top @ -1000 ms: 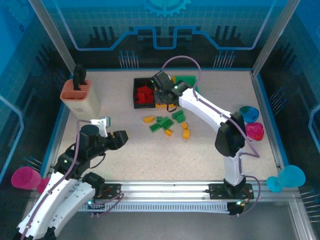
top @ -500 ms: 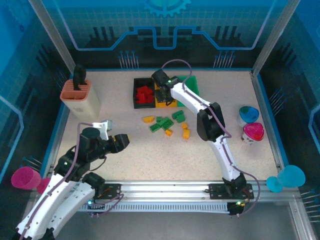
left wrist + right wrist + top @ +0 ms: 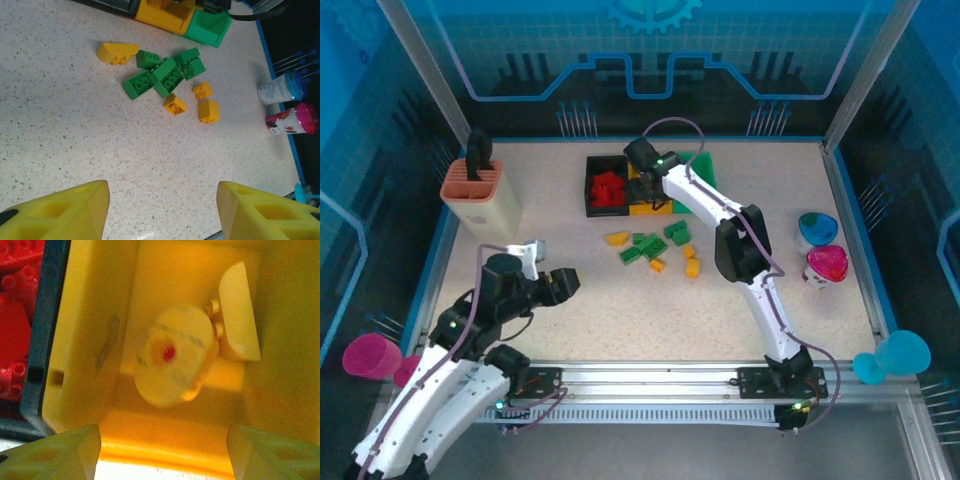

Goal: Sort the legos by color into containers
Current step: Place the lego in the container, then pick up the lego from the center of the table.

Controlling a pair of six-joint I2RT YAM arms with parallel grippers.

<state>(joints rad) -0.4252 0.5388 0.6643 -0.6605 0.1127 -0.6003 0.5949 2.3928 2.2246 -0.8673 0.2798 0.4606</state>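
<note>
Three bins stand in a row at the back: a black bin (image 3: 591, 190) holding red legos (image 3: 609, 187), a yellow bin (image 3: 653, 205) and a green bin (image 3: 700, 163). My right gripper (image 3: 642, 172) hangs open just over the yellow bin (image 3: 80, 340), with nothing between its fingers (image 3: 162, 450). Below it lie a rounded yellow piece (image 3: 172, 357) and a curved yellow lego (image 3: 240, 315). Loose green legos (image 3: 645, 247) and yellow legos (image 3: 617, 238) lie mid-table. My left gripper (image 3: 560, 285) stands open near the front left, looking at the green legos (image 3: 160, 77) and yellow legos (image 3: 117, 52) from a distance (image 3: 162, 210).
A salmon slotted holder (image 3: 480, 195) stands at the back left. A blue cup (image 3: 817, 228) and a pink cup (image 3: 827, 265) sit by the right edge. Bare tabletop (image 3: 125, 150) lies between my left gripper and the loose legos.
My right arm's elbow swung in to the left and its gripper shifted over the yellow bin, then held still. My left gripper edged slightly forward.
</note>
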